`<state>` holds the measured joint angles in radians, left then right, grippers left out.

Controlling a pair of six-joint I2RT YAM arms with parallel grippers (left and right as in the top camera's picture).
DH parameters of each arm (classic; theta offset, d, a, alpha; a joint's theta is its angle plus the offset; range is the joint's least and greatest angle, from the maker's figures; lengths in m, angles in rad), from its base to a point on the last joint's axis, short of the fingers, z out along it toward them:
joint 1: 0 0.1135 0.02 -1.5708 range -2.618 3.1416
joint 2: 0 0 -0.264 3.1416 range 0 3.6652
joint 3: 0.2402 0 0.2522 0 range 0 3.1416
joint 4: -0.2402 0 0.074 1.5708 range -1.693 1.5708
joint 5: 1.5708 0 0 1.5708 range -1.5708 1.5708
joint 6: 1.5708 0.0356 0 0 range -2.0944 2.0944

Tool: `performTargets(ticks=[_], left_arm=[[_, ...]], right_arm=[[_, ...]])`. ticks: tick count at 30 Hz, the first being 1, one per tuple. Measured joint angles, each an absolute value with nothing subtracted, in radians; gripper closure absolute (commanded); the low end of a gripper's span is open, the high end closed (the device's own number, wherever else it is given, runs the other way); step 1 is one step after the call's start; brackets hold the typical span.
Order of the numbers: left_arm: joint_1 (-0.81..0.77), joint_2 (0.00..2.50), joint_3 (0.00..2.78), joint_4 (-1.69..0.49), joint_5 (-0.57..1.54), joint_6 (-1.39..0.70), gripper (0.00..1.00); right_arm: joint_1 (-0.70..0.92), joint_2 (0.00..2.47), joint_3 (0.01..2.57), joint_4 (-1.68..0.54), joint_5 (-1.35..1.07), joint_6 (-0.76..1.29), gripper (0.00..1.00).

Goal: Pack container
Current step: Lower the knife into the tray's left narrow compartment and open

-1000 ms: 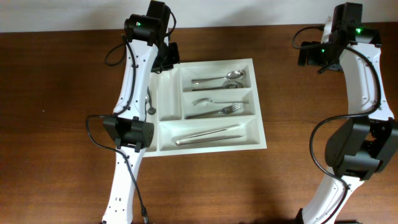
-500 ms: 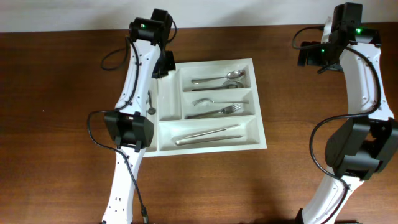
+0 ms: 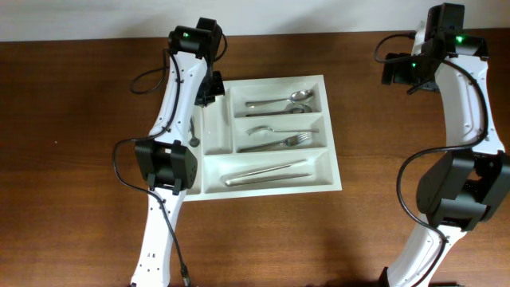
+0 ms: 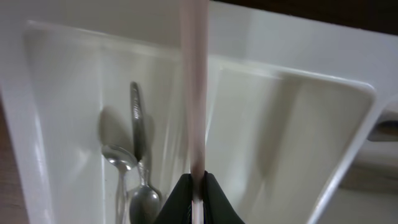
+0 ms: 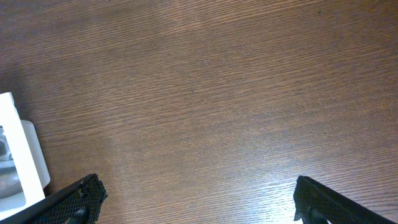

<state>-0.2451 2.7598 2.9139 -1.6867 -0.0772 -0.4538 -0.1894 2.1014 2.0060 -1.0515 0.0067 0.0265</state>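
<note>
My left gripper (image 4: 198, 191) is clamped shut on a thin, pale utensil handle (image 4: 194, 87), too blurred to tell what kind of utensil it is. I hold it above the far left corner of the container (image 3: 217, 131), in line with the divider between its two narrow compartments. Two teaspoons (image 4: 136, 134) lie in the outer narrow compartment. Of the container's three long compartments, the far one holds spoons (image 3: 280, 101), the middle one two forks, and the near one long slender pieces (image 3: 267, 174). The container sits on the wooden table (image 3: 80, 199). My right gripper (image 5: 197, 190) hangs with its jaws spread wide over the wood, well to the right of the container.
</note>
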Motion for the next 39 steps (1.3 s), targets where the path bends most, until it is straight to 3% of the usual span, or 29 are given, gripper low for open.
performTargets(ticks=[29,35,39], left_arm=[[-0.274,2.760,2.733,-1.682,0.164,-0.382,0.98],[-0.269,2.760,2.728,-1.684,0.141,-0.378,0.78],[-0.256,2.758,2.726,-1.682,0.114,-0.374,0.71]], right_arm=[[-0.189,2.101,2.006,-1.052,0.007,0.026,0.01],[-0.189,2.101,2.006,-1.052,0.007,0.026,0.01],[-0.189,2.101,2.006,-1.052,0.007,0.027,0.01]])
